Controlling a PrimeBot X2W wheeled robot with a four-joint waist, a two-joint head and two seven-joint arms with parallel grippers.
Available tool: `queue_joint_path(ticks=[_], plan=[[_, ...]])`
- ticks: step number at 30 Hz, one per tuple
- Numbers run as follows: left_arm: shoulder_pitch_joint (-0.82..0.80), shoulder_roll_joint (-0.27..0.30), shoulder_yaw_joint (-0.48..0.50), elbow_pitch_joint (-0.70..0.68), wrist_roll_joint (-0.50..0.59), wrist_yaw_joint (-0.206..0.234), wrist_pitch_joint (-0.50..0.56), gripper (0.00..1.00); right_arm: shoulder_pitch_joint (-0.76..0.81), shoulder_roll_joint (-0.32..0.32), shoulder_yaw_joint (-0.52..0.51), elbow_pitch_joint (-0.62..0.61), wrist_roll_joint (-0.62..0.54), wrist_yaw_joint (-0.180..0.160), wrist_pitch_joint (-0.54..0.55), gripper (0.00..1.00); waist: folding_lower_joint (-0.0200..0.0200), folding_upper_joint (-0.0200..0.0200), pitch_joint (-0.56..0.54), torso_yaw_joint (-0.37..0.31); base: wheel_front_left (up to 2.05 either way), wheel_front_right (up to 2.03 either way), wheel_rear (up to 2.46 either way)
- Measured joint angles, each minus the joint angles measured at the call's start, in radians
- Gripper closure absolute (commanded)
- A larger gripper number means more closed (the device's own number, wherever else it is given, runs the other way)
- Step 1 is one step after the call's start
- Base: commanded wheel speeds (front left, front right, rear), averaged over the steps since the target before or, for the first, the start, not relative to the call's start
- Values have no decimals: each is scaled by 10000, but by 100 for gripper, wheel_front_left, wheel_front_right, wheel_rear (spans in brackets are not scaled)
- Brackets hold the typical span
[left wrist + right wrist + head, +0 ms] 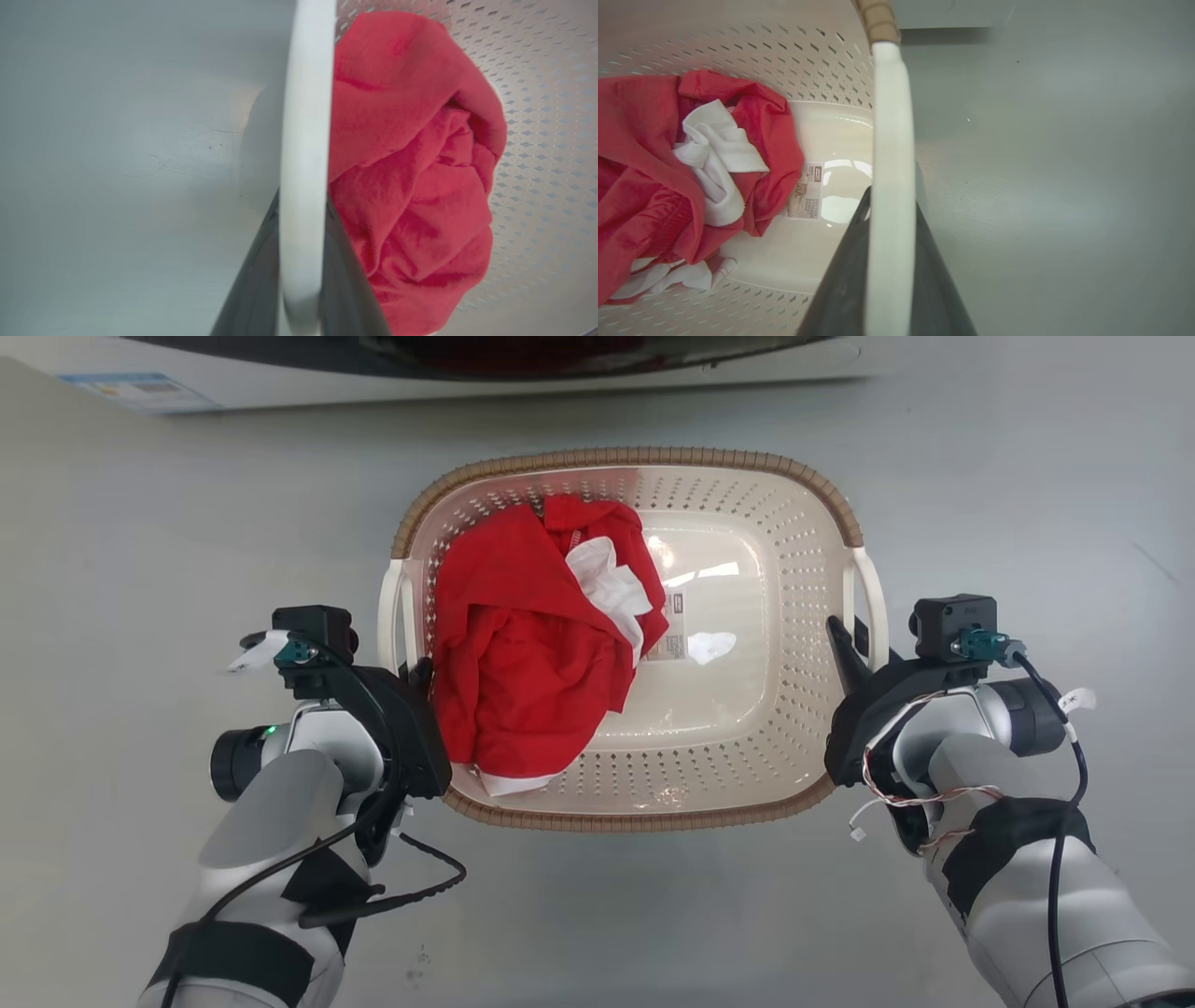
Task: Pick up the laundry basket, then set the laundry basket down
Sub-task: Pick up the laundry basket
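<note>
As tools (pixel 425 674) (pixel 846 644) grip handles (pixel 303 140), laundry basket (pixel 635 457) between

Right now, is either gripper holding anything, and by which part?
Both hold the laundry basket: the left gripper closes on its left white handle, the right gripper on its right handle.

Open floor (pixel 597 915) flanks the laundry basket (pixel 644 455) (white appliance (pixel 523 385) stands beyond).

One laundry basket (pixel 803 569), one red garment (pixel 523 653).
</note>
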Motion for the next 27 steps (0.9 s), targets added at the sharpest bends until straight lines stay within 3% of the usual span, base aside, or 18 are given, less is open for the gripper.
queue_joint_path(ticks=[27], plan=[[1647,-150,-29,485,-504,-12,1072,100,1908,105,748,349,1262,247,1118,100,-2,-1,-3350,225,0,0,0]])
